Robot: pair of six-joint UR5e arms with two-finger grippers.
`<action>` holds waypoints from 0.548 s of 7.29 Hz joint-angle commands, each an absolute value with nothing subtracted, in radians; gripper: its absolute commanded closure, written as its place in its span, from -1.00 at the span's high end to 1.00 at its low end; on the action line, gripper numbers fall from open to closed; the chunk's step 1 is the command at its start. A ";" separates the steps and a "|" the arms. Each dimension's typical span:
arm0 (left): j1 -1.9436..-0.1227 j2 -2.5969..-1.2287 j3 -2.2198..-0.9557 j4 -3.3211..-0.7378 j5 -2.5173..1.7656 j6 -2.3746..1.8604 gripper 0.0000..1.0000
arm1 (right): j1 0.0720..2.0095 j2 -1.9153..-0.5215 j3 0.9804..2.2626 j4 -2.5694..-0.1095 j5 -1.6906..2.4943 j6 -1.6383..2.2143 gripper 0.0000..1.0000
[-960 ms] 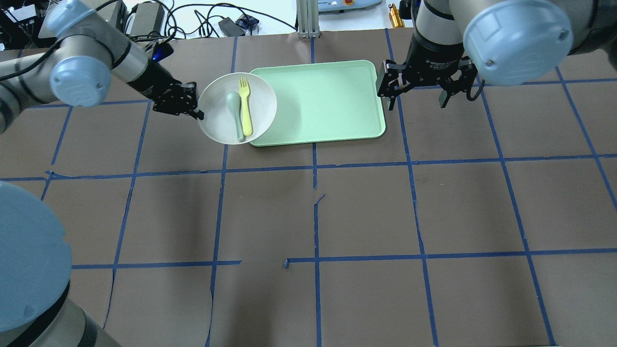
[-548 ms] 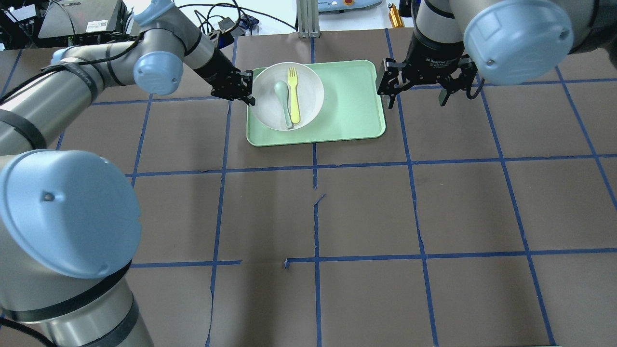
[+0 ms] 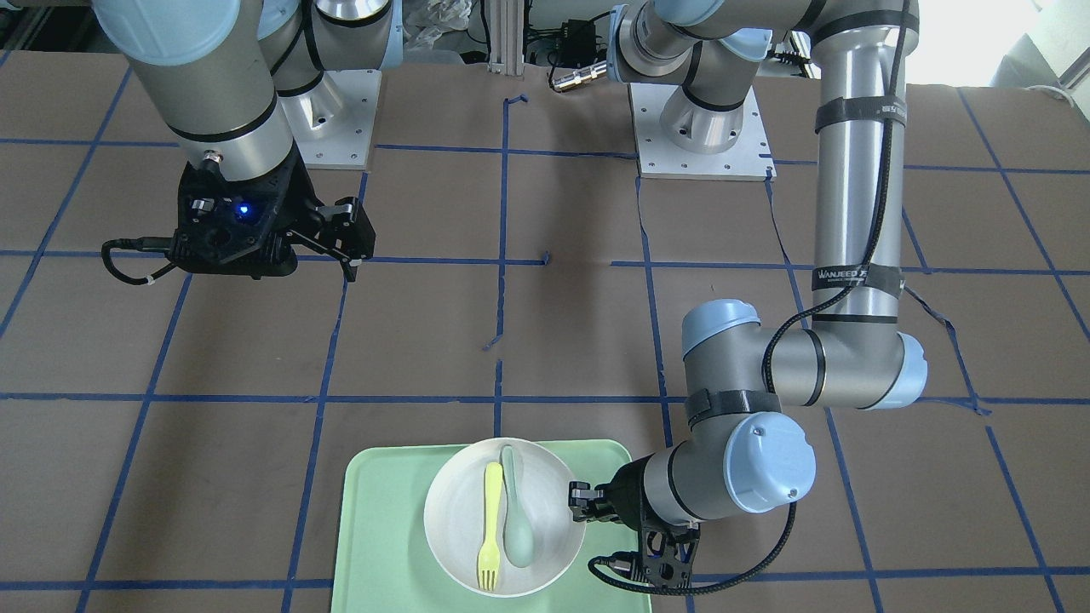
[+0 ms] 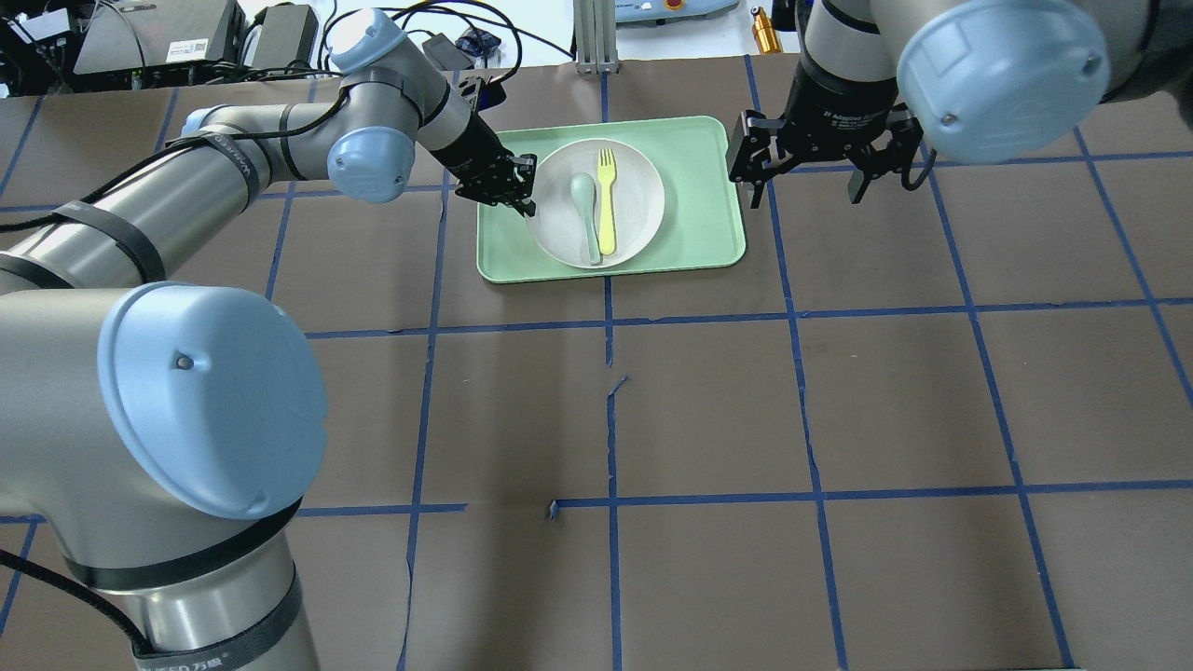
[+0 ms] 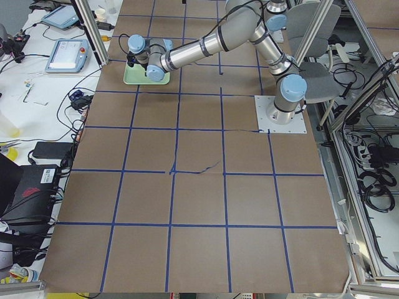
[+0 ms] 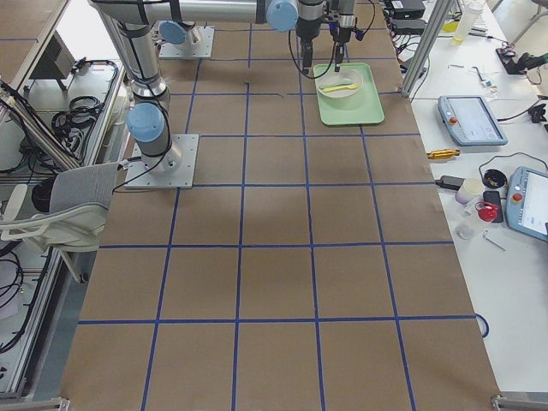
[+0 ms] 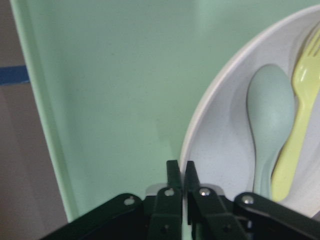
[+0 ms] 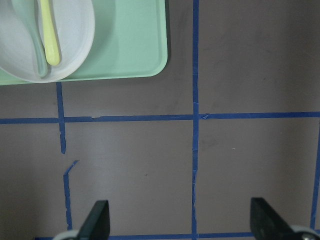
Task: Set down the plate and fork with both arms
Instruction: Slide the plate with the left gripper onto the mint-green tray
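The white plate is over the middle of the pale green tray; I cannot tell whether it touches the tray. The yellow fork lies in the plate beside a grey-green spoon. My left gripper is shut on the plate's left rim. The left wrist view shows its fingertips pinching the plate's rim, with the fork to the right. My right gripper hangs open and empty just right of the tray. In the right wrist view it is wide open over bare table.
The tray sits at the table's far middle; in the front-facing view the tray and plate are at the bottom edge. Blue tape lines grid the brown table. Cables and boxes lie beyond the far edge.
My left arm has carried the plate, with fork and spoon in it, rightward from the tray's left edge to over its middle. The right gripper has stayed still and open.
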State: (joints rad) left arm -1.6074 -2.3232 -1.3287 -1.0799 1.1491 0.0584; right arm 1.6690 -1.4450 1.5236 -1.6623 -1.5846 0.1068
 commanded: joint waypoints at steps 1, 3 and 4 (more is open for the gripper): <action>-1.620 -2.338 -1.328 -1.036 1.150 0.058 -0.93 | 1.669 -1.445 1.520 -1.663 -1.583 0.107 1.00; -1.628 -2.338 -1.328 -1.007 1.155 0.052 0.97 | 1.669 -1.439 1.520 -1.724 -1.585 0.104 1.00; -1.628 -2.313 -1.328 -1.000 1.161 0.045 1.00 | 1.670 -1.412 1.511 -1.771 -1.583 0.097 1.00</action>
